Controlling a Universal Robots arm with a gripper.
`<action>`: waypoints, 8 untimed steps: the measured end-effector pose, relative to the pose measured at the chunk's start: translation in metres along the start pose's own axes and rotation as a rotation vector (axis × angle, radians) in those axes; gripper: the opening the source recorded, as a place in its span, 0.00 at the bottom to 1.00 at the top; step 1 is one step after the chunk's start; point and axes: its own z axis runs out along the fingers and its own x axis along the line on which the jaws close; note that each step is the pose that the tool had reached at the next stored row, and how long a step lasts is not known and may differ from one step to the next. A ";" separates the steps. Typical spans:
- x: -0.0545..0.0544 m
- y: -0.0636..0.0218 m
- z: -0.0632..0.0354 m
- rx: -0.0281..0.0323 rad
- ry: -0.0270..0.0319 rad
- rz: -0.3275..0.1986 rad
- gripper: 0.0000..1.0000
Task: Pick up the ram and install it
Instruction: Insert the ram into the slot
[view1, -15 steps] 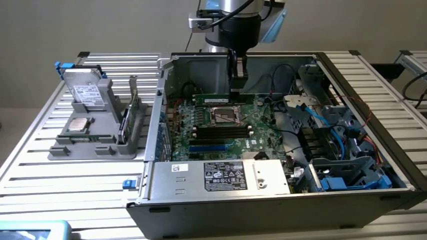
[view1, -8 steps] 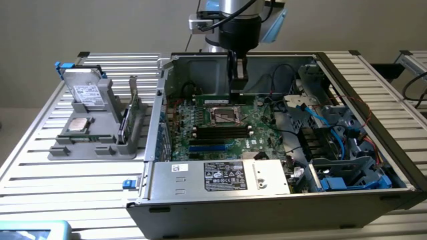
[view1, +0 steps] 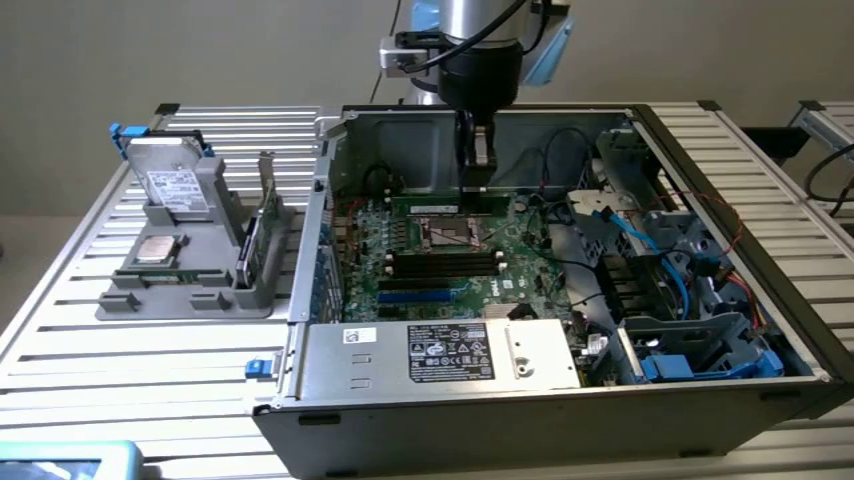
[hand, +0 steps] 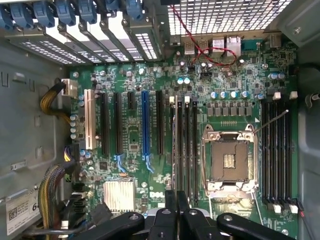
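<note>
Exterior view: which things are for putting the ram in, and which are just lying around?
For the job: ram, gripped by the shut fingers; black memory slots; computer case.
Just lying about: hard drive; silver chip; grey rack.

1. An open computer case (view1: 534, 430) lies on the slatted worktop (view1: 147, 370).
2. Its green motherboard (hand: 132, 135) has an open CPU socket (hand: 228, 161) and 1 blue expansion slot (hand: 145, 125).
3. A grey holder (view1: 187, 300) beside the case, at the exterior view's left, carries a hard drive (view1: 174, 185).
</note>
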 end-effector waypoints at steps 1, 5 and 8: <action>0.000 0.0000 0.0018 0.0001 0.0003 0.000 0.12; -0.001 0.0001 0.0090 0.0002 0.0011 0.000 0.12; -0.001 0.0002 0.0145 0.0002 0.0014 0.000 0.12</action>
